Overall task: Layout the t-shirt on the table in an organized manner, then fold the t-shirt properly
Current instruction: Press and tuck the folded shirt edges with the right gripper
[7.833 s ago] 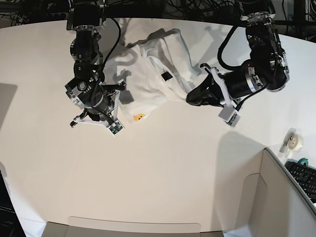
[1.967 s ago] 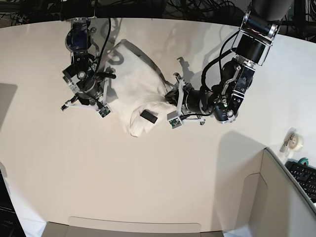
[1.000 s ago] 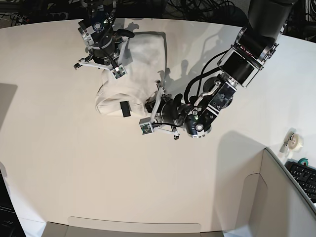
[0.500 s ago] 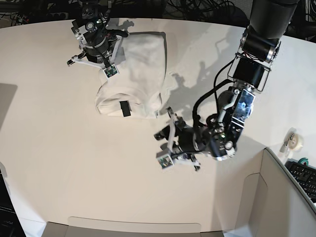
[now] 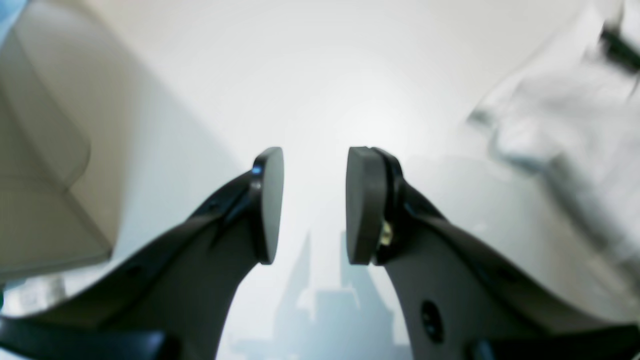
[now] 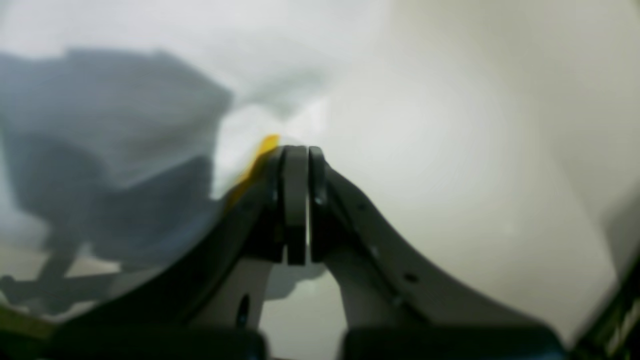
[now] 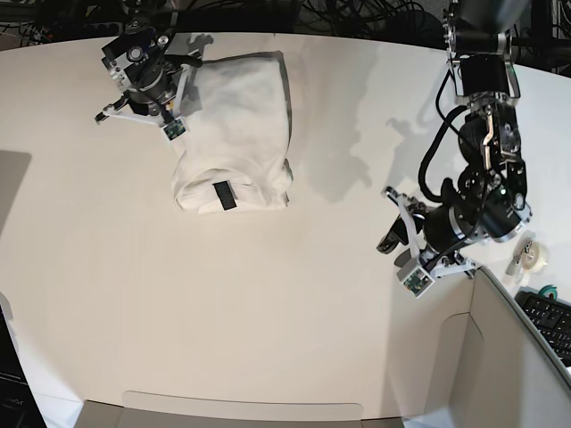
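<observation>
t-shirt (image 7: 236, 134) folded, right fingers (image 6: 295, 200) pinching its edge; left fingers (image 5: 265, 205) apart.

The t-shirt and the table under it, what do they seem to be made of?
The t-shirt looks like soft white woven or knit cloth, matte: it creases and bunches at its folded edges. The table seems a hard, smooth, matte white board, laminate or painted; it shows soft shadows without sharp reflections.

Robotics lab, cable tangle (image 7: 357, 18), keyboard (image 7: 549, 323), white table (image 7: 223, 303)
</observation>
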